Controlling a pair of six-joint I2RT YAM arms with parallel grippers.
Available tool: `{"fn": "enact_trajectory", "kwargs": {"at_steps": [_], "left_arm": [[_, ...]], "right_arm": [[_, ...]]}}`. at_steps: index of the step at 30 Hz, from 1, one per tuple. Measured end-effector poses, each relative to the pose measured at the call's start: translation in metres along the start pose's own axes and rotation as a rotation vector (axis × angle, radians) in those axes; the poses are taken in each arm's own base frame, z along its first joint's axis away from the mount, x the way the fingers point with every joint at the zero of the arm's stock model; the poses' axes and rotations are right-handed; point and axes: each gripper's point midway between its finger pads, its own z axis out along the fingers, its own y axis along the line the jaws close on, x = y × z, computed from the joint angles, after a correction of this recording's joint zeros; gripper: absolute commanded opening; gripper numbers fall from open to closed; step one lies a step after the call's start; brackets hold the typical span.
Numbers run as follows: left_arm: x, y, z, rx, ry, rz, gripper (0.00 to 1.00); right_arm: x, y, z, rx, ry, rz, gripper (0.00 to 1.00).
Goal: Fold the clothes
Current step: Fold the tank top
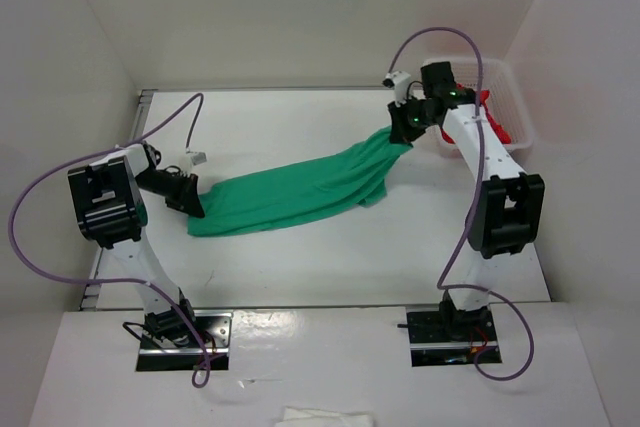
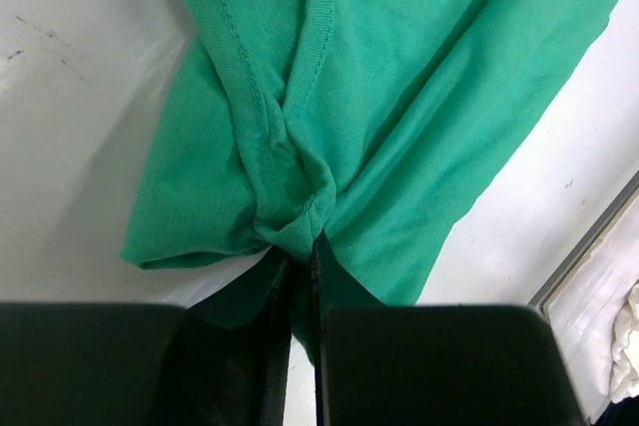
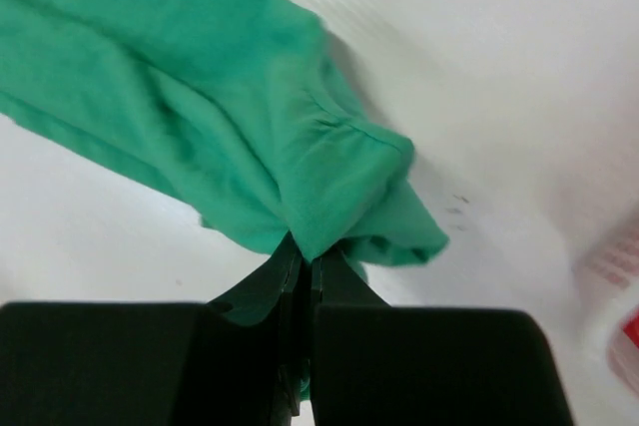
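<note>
The clothes, one emerald-green T-shirt [image 1: 300,192], hang stretched in a band between both arms across the white table [image 1: 330,267]. My left gripper [image 1: 192,204] is shut on its left end, low near the table. In the left wrist view the ribbed hem of the T-shirt [image 2: 399,87] bunches into the pinch of the left gripper [image 2: 303,246]. My right gripper [image 1: 405,132] is shut on the far right end, held higher. The right wrist view shows a folded corner of the T-shirt [image 3: 329,162] clamped in the right gripper [image 3: 308,258].
A white basket [image 1: 515,112] holding a red garment [image 1: 495,127] stands at the back right, just behind the right arm. White walls enclose the table on three sides. A white cloth [image 1: 325,417] lies on the front ledge between the arm bases.
</note>
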Motion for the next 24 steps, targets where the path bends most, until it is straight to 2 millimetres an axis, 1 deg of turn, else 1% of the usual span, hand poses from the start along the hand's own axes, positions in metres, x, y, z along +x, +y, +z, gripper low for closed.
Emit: {"fn": "enact_trajectory", "kwargs": {"at_steps": [2,5,8,10,12,15,18,19,21,24], "left_arm": [[-0.001,0.0,-0.001,-0.006,-0.001,0.007,0.13],[-0.002,0.0,-0.001,-0.01,-0.002,0.012,0.13],[-0.002,0.001,-0.001,-0.011,-0.002,0.013,0.13],[-0.002,0.001,-0.001,-0.011,-0.003,0.013,0.13],[-0.002,0.001,-0.001,-0.012,-0.003,0.014,0.13],[-0.001,0.0,0.0,-0.011,-0.004,0.015,0.13],[0.003,-0.002,0.001,-0.006,0.002,0.009,0.13],[0.003,-0.002,0.002,-0.005,0.002,0.008,0.13],[0.003,-0.002,0.002,-0.005,0.002,0.008,0.13],[0.003,-0.002,0.002,-0.005,0.002,0.008,0.13]], "right_arm": [[-0.009,0.024,0.007,-0.027,0.007,-0.028,0.0],[-0.016,0.058,0.017,-0.072,0.03,-0.06,0.0],[-0.032,0.088,0.026,-0.114,0.031,-0.094,0.0],[-0.042,0.101,0.032,-0.126,0.026,-0.115,0.0],[-0.046,0.109,0.037,-0.136,0.027,-0.126,0.0],[-0.042,0.111,0.043,-0.132,0.047,-0.124,0.0],[-0.031,0.1,0.045,-0.11,0.07,-0.104,0.0],[-0.025,0.095,0.045,-0.1,0.079,-0.094,0.0],[-0.006,0.083,0.045,-0.077,0.114,-0.067,0.0],[0.032,0.058,0.042,-0.033,0.181,-0.015,0.0]]}}
